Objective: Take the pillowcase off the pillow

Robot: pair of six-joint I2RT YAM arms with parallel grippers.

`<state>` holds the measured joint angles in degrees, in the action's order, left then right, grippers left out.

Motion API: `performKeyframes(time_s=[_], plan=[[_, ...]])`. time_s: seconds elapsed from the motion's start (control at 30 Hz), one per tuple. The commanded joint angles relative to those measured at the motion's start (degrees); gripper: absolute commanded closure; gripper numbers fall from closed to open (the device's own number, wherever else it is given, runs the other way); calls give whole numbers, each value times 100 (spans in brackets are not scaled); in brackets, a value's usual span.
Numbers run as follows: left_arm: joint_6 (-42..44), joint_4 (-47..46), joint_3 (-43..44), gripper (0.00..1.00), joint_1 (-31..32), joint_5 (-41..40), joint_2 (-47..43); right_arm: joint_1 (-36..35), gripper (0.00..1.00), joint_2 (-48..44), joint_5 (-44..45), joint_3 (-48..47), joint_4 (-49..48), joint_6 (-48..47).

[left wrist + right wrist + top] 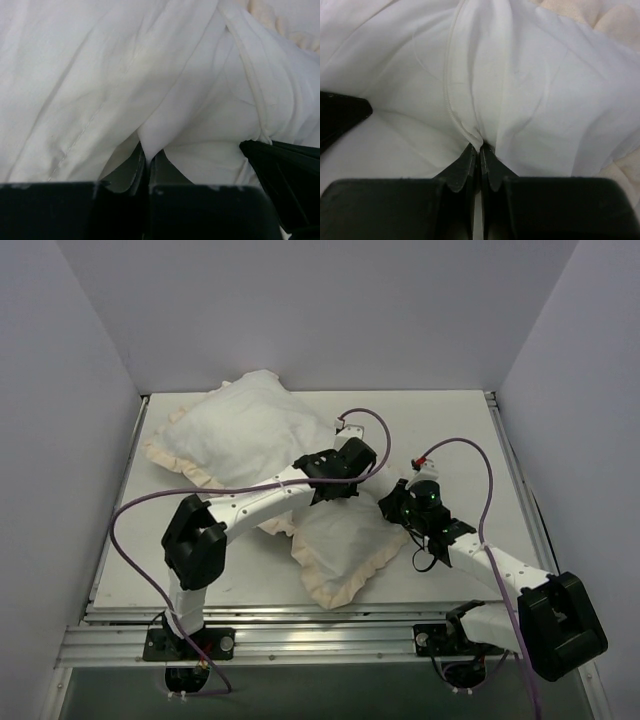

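White walls box in a pale bench. At left rear is a plump white bulk with a cream frill along its edge: the pillowcase, white side out. It runs under the left arm to a flatter frilled part at front centre. The pillow can't be told apart from it and is probably inside the plump end, so the task is not done.

The left fingers are together, pinching a small peak of white cloth. The right fingers sit just right of them and are also together, clamped on a fold beside a stitched seam. The two grips are close, with each arm's black tip in the other's wrist view. The cloth looks like the case's reverse, but I can't rule out pillow fabric caught in the pinch.

Risks:
- Both pinches are thin, so a hard pull could slip the cloth out of either.
- If pillow fabric is caught too, pulling drags the pillow along instead of freeing it.
- The grips are near each other, so bringing them closer could knock the wrists together.
- The bulk lies near the bench's left rear edge, and a tug that way could push it against the wall.
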<state>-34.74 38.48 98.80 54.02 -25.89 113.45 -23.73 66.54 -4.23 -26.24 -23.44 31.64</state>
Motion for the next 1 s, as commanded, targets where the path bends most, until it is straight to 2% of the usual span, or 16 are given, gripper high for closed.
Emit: performKeyframes(time_s=[0.0,0.3,0.47,0.67,0.97], plan=[[46,144,-686,98,-146,286,-523,-27,100,34,325,-118,182,-105],[555,-209,-1960,98,-611,768,-2202,552,100,78,783,-610,788,-281],[846,-7,-2391,98,-726,875,-2713,1238,100,87,748,-1014,1139,-237],[978,-86,-3015,98,-849,1130,-3276,1616,100,245,906,-1514,1464,-149],[1285,-675,-3728,98,-1069,1718,-4251,2064,100,693,644,-2069,1606,-193]])
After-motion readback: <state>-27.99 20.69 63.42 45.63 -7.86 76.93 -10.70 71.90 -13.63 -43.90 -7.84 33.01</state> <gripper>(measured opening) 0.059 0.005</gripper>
